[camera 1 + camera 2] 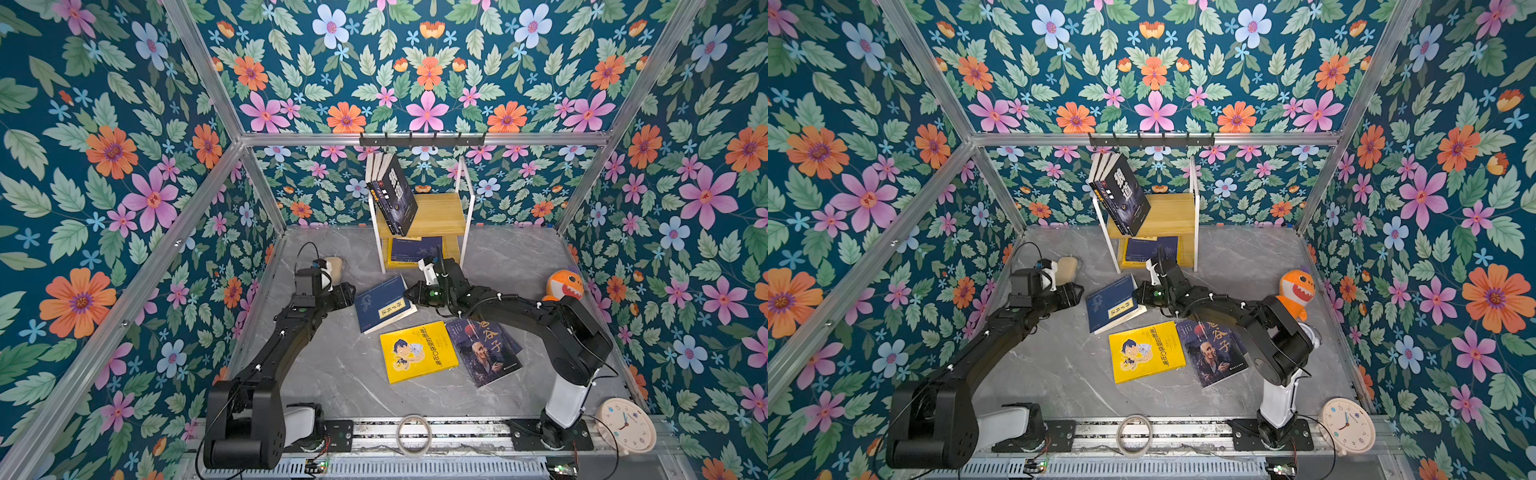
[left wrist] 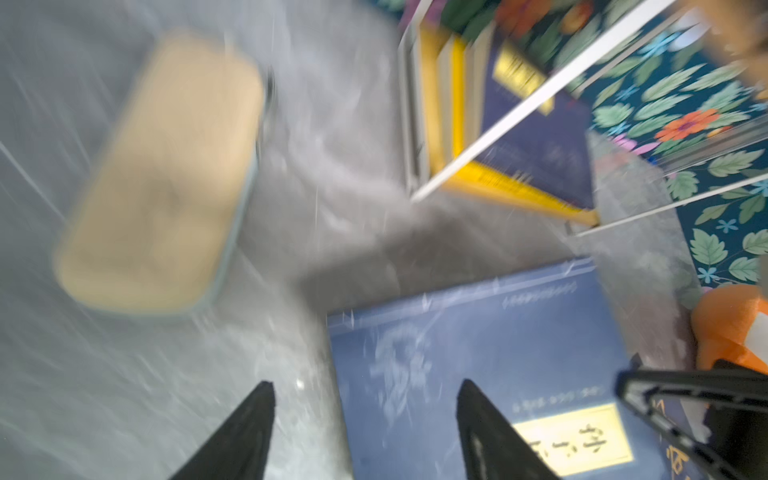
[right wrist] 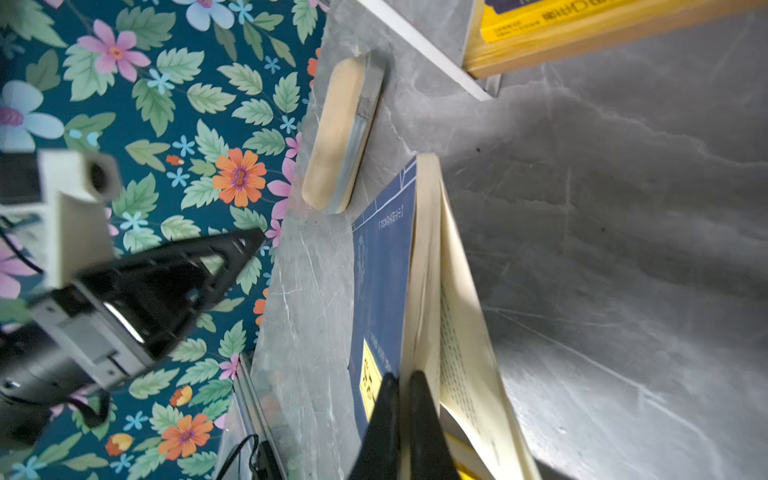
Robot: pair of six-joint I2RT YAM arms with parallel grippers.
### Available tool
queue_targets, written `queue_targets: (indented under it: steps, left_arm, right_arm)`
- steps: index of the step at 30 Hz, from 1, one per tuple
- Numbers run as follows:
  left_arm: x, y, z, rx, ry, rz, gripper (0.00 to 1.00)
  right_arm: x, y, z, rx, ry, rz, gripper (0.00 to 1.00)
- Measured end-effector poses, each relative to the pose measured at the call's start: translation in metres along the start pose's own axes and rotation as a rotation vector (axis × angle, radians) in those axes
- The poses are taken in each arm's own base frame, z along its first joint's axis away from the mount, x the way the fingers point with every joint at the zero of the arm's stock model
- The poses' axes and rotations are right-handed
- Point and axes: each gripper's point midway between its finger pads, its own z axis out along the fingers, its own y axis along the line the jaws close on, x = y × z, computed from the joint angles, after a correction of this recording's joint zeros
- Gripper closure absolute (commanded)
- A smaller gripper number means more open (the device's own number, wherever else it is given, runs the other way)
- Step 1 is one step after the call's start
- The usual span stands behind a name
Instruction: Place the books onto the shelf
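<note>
1. Shelf (image 1: 446,216): two wooden tiers on a white frame, standing at 12 o'clock on the grey table (image 1: 332,374), against the back wall
2. Standing books (image 1: 397,195): several dark-covered volumes on edge at the 9 o'clock end of the top tier, beside the frame
3. Flat books (image 1: 415,248): a navy cover lying on yellow ones, on the lower tier
4. Blue book (image 1: 382,305): yellow title label, mid-table at 6 o'clock of the shelf. Its 3 o'clock edge is raised, and the right wrist view (image 3: 382,270) shows the leaves fanned apart
5. Yellow book (image 1: 417,351): cartoon boy on the cover, lying flat just beside the blue book at its 5 o'clock
6. Portrait book (image 1: 486,359): dark cover with a bearded man, flat at 3 o'clock of the yellow book, their edges meeting. The right arm crosses its 12 o'clock end
7. Left gripper (image 2: 365,384): jaws spread wide and holding nothing, at 9 o'clock of the blue book, one finger over the table and one over the cover. The view is blurred
8. Right gripper (image 3: 404,376): jaws pressed together on the blue book's raised edge at 3 o'clock, nipping the cover. How many leaves are caught cannot be told
9. Sundries: beige block (image 1: 334,266) at 10 o'clock of the blue book; orange plush (image 1: 563,286) at 3 o'clock on the table; clock (image 1: 625,426) at 5 o'clock; tape roll (image 1: 413,434) at 6 o'clock
</note>
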Motion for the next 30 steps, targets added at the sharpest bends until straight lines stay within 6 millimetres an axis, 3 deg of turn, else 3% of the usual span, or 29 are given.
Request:
queue_targets:
  steps: [3,6,12,16,20,24,30]
  left_arm:
    - [-0.035,-0.021,-0.019,0.041,-0.054,0.147,0.01]
    - [-0.059,-0.043,-0.037,0.102,-0.076,0.285,0.00]
    - [-0.070,-0.084,-0.065,0.271,-0.050,0.547,0.01]
    - [-0.076,-0.106,-0.084,0.358,-0.049,0.720,0.03]
    - [-0.071,-0.124,-0.100,0.447,-0.022,0.881,0.03]
    - [-0.050,-0.137,-0.115,0.565,0.023,1.003,0.06]
    - [-0.025,-0.160,-0.125,0.716,0.071,1.075,0.17]
  right_arm:
    - [-0.005,0.017,-0.015,-0.051,-0.032,-0.131,1.00]
    - [-0.011,0.034,-0.032,-0.093,-0.075,-0.270,1.00]
    - [-0.023,0.080,-0.072,-0.171,-0.170,-0.574,1.00]
    - [-0.015,0.105,-0.091,-0.191,-0.192,-0.790,1.00]
    - [-0.009,0.116,-0.103,-0.180,-0.184,-0.947,1.00]
    - [0.002,0.124,-0.111,-0.182,-0.171,-1.077,1.00]
    - [0.013,0.128,-0.115,-0.177,-0.148,-1.182,1.00]
